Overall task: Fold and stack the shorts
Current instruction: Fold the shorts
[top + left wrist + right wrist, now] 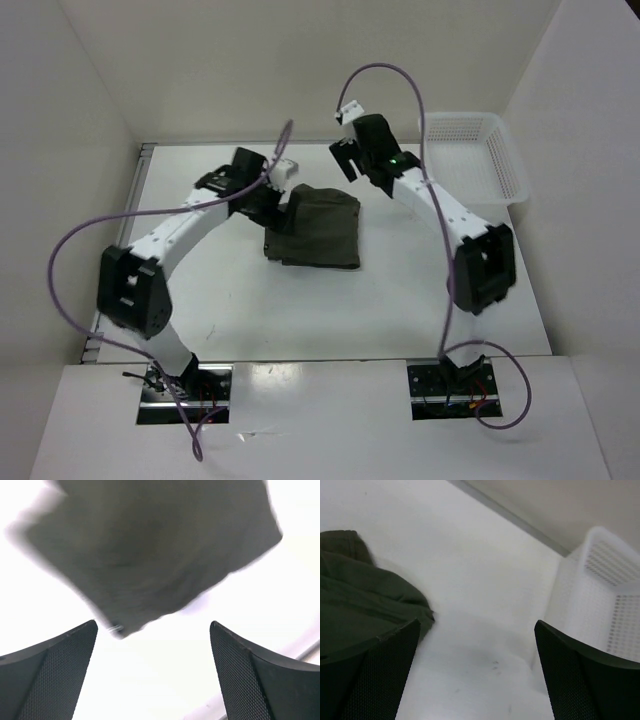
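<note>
The dark olive-green shorts point(318, 228) lie folded into a rough rectangle on the white table, near the middle. My left gripper point(268, 205) is open and empty at the shorts' left edge. In the left wrist view the shorts point(155, 545) are blurred and fill the top, above my spread fingers point(50, 675). My right gripper point(352, 160) is open and empty, above the table just beyond the shorts' far right corner. The right wrist view shows the shorts point(360, 610) at the left, partly behind the left finger point(370, 680).
A white mesh basket point(470, 160) stands at the far right of the table; it also shows in the right wrist view point(600, 610). White walls enclose the table at the back and sides. Purple cables loop from both arms.
</note>
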{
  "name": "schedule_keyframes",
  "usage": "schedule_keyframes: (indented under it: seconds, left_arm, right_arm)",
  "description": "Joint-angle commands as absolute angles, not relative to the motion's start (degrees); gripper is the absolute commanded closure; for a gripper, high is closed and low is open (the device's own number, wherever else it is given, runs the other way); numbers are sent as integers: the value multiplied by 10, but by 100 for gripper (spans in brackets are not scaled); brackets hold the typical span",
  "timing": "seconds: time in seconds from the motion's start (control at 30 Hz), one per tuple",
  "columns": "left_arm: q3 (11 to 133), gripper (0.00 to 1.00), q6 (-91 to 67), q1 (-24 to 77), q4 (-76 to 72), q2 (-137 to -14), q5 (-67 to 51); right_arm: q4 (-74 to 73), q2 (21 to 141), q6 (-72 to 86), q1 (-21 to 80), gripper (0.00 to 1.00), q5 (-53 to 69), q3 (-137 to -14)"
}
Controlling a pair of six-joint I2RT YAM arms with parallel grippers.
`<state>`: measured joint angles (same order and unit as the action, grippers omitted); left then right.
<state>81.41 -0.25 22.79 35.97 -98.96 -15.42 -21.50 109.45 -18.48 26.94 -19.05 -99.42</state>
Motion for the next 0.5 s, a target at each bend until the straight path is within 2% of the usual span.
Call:
schedule_keyframes:
  seconds: [0.0, 0.17, 0.3, 0.47]
  left_arm:
    - [836, 0, 0, 166, 362, -856, -88]
    - [726, 0, 0, 36, 381, -733, -90]
    - [610, 0, 0, -50, 360, -654, -134]
    - [566, 0, 0, -80, 339, -602, -51]
  right_arm:
    - [-240, 938, -210, 258, 0, -192, -870]
    - [-279, 765, -267, 228, 0, -175, -668]
    - [-285, 695, -262, 151, 0, -164, -605]
    - [-304, 623, -251, 133, 0, -154, -549]
